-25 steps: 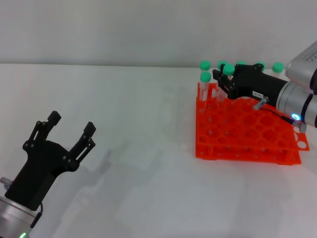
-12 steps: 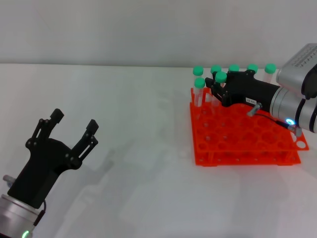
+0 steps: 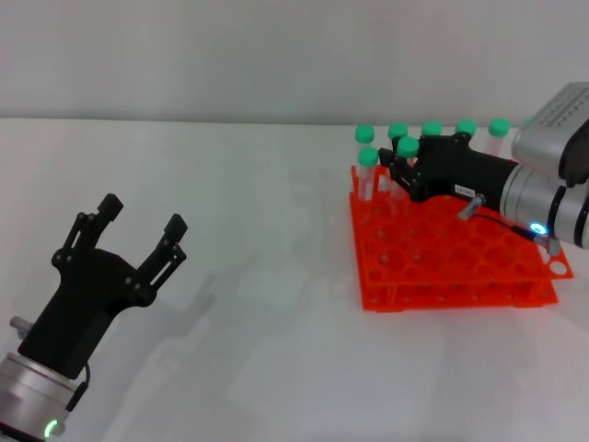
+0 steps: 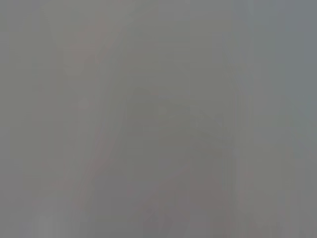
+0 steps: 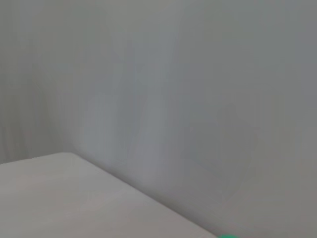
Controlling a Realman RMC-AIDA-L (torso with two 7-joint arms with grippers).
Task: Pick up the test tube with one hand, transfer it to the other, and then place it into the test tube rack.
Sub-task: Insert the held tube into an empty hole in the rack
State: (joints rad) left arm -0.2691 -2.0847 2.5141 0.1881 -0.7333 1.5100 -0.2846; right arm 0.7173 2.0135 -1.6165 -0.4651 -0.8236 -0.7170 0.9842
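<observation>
- Shifted a touch toward the left of the frame since the earlier head view was the test tube rack [image 3: 451, 249], carried along with the right gripper [image 3: 398, 164] reaching over its far corner at the upper right.
- At that gripper's tip a test tube [image 3: 407, 149] was seen, its green cap showing just above the black fingers, which were pressed in on it; the tube stood upright over the rack's back-left holes.
- Beside it, a second capped tube [image 3: 368, 158] was standing in the corner hole, and a row of green caps [image 3: 432, 128] was lined up along the rack's far edge.
- Raised slightly at the lower left of the frame was the left gripper [image 3: 141, 221], fingers spread wide and nothing held, well apart from the rack.
- On the white table [image 3: 258, 276] the rack was resting flat.
- Nothing could be made out in the left wrist view.
</observation>
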